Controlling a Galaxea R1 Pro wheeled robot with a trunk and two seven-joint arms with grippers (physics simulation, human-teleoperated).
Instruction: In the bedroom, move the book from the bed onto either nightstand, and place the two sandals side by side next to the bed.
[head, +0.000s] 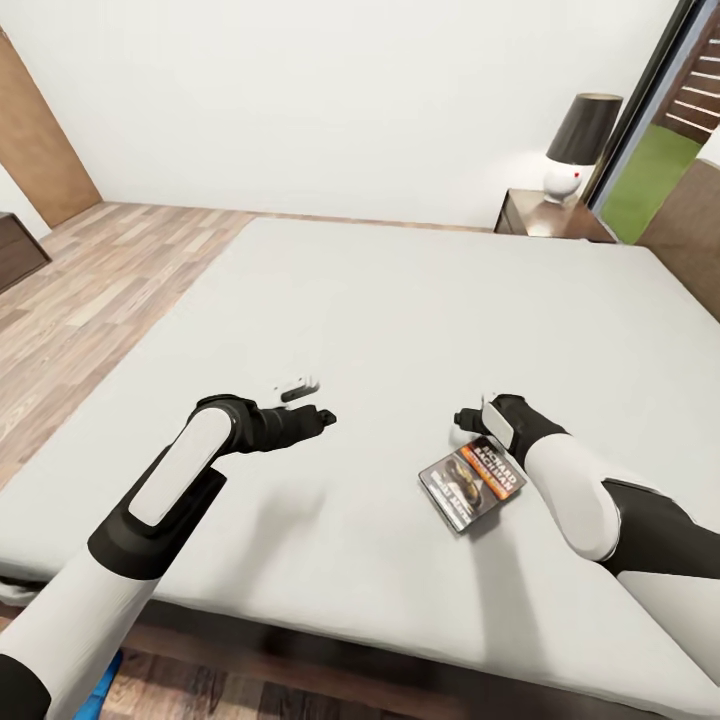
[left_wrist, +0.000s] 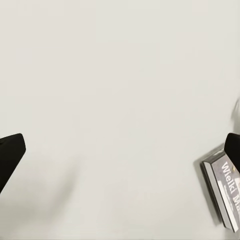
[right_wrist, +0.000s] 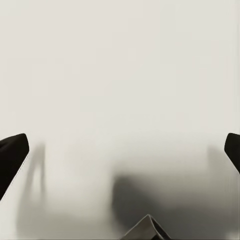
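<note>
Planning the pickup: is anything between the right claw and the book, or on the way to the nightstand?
Nothing visible. The right claw hangs open just above the book on the bed; bare mattress runs to the nightstand.

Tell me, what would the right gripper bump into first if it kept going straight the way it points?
Probably the bed: the right gripper, open, faces bare mattress. The book lies just beside that line.

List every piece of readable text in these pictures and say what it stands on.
"RICHARD BACHMAN": white lettering on the cover of the book lying on the bed, head view.
"Wielki Ma...": white lettering on the book in the left wrist view, cut off by the picture's edge.
Smaller print on the cover's orange band: too blurred to read.
</note>
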